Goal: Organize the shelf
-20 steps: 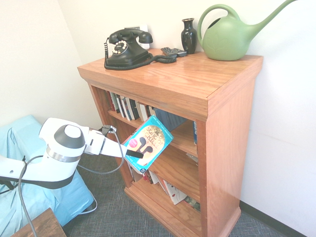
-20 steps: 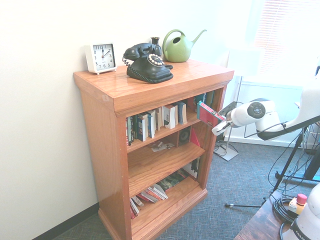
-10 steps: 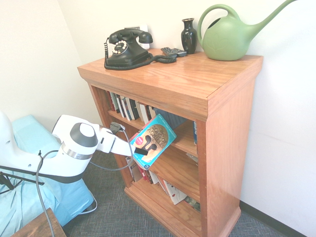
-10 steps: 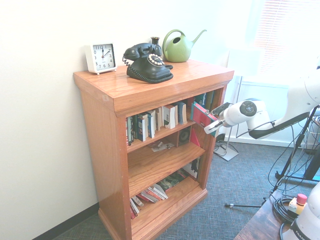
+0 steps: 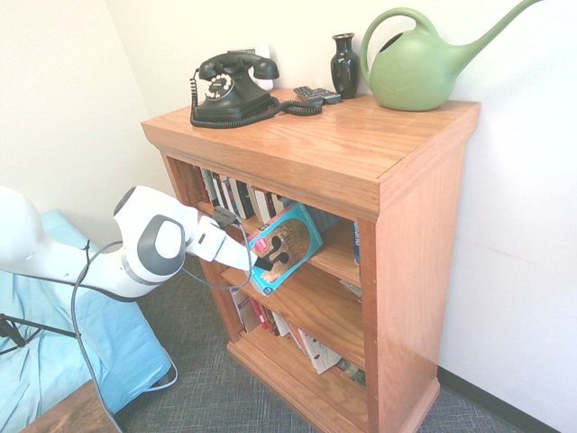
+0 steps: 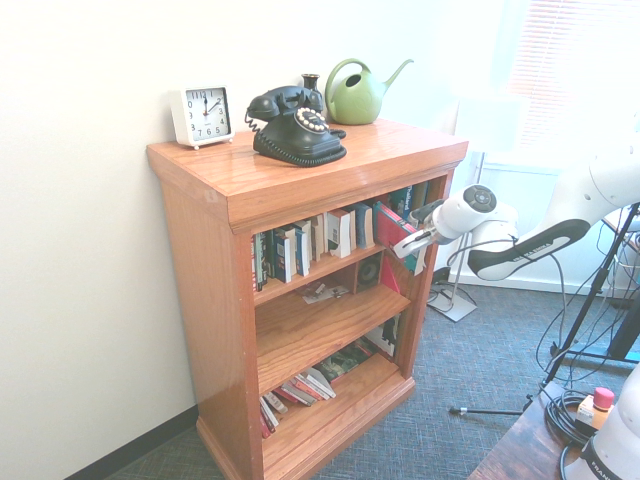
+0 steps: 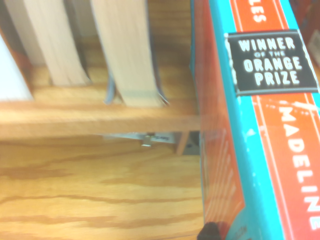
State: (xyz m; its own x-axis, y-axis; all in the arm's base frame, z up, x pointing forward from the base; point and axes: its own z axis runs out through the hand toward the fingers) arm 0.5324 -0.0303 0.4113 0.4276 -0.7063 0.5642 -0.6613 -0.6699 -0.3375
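The shelf [image 5: 361,162] is a reddish-orange wooden bookcase with three tiers; it also stands in the second exterior view [image 6: 240,190]. My gripper [image 5: 268,262] is shut on a teal paperback book [image 5: 290,242], gripping its lower corner. The book is tilted and sits at the front of the top tier, in a gap to the right of a row of upright books [image 5: 233,196]. From the other side the gripper [image 6: 408,246] holds the book [image 6: 396,230] just inside the top tier's right end. In the wrist view the book's teal and orange spine [image 7: 260,125] is close to the standing books [image 7: 125,50].
On the shelf's top stand a black rotary phone [image 5: 230,88], a black vase [image 5: 344,65], a remote [image 5: 315,94], a green watering can [image 5: 419,63] and a white clock [image 6: 203,115]. Books stand leaning on the bottom tier [image 6: 305,388]. A blue-covered object [image 5: 54,352] is beside the arm.
The arm has moved toward the shelf, carrying the teal book further into the top tier's opening.
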